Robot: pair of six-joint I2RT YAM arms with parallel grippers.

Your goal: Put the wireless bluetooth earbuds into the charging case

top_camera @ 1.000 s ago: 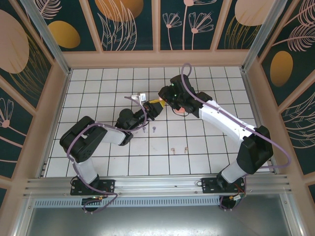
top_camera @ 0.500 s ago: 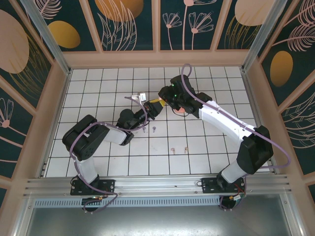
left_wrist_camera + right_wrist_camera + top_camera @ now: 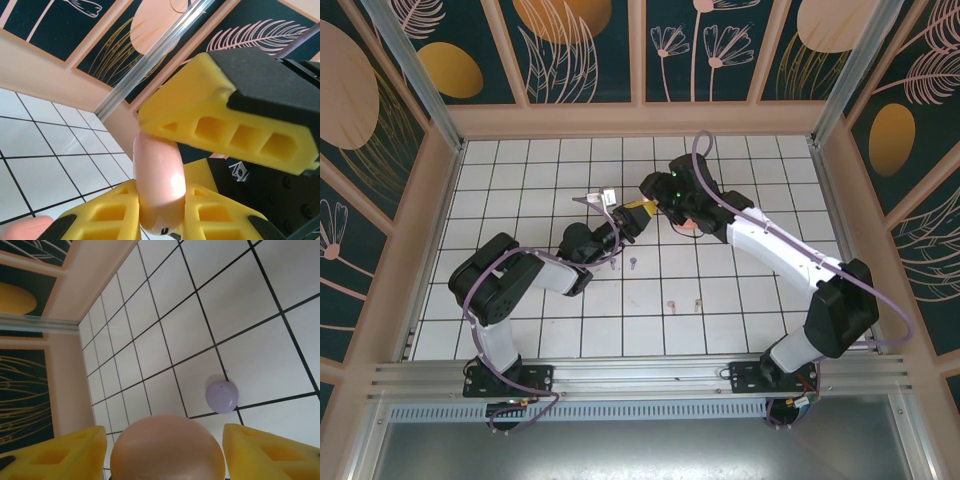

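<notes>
My left gripper is clamping the pink case; my right gripper is standing apart around it.

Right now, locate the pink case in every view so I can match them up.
Top external: above centre, between the left gripper and right gripper tips; too small to make out.
Left wrist: lower centre, pink case clamped between yellow fingers.
Right wrist: bottom centre, its dome between the yellow fingers.
Shared landmark: the white tiled floor.
</notes>
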